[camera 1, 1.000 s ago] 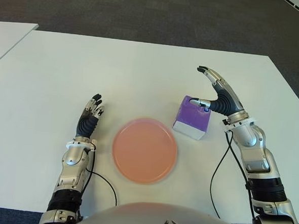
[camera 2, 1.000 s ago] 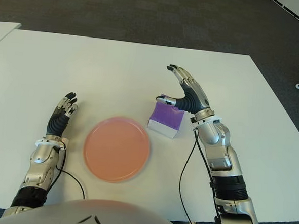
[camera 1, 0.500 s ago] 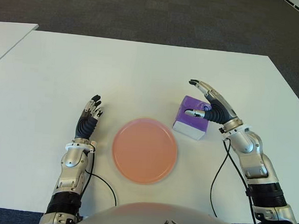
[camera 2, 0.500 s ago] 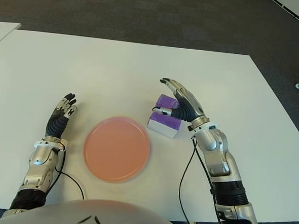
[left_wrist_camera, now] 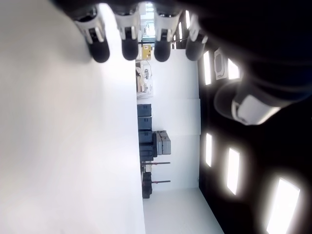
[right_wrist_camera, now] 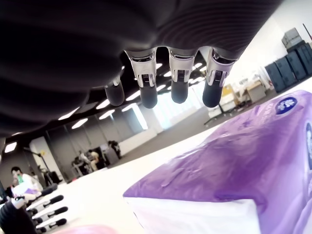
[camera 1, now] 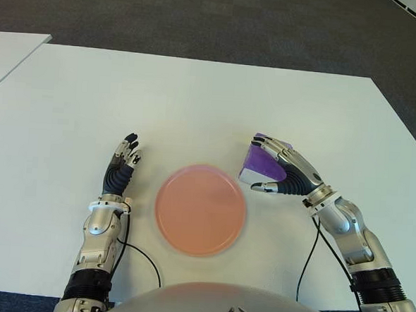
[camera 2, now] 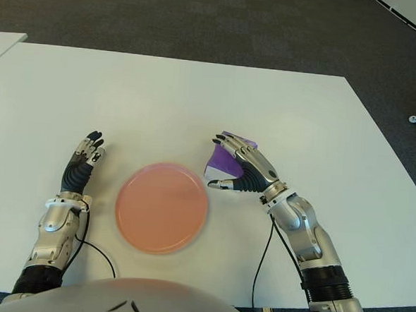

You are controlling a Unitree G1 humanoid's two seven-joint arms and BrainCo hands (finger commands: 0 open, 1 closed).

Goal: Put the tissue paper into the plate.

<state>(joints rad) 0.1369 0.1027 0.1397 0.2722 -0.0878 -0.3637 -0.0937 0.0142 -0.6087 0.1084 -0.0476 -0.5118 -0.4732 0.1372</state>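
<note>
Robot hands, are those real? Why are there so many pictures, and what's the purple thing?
Yes, they belong to a robot shaped like a person. Two pictures come from its head, looking down at a white table. The other two come from small cameras on its wrists, very close to its fingers. On the table lies a round pink plate. The purple thing is a pack of tissue paper, just right of the plate. The right hand is arched over the pack with its fingers spread, not squeezing it yet. The left hand shows left of the plate, open and holding nothing.
</note>
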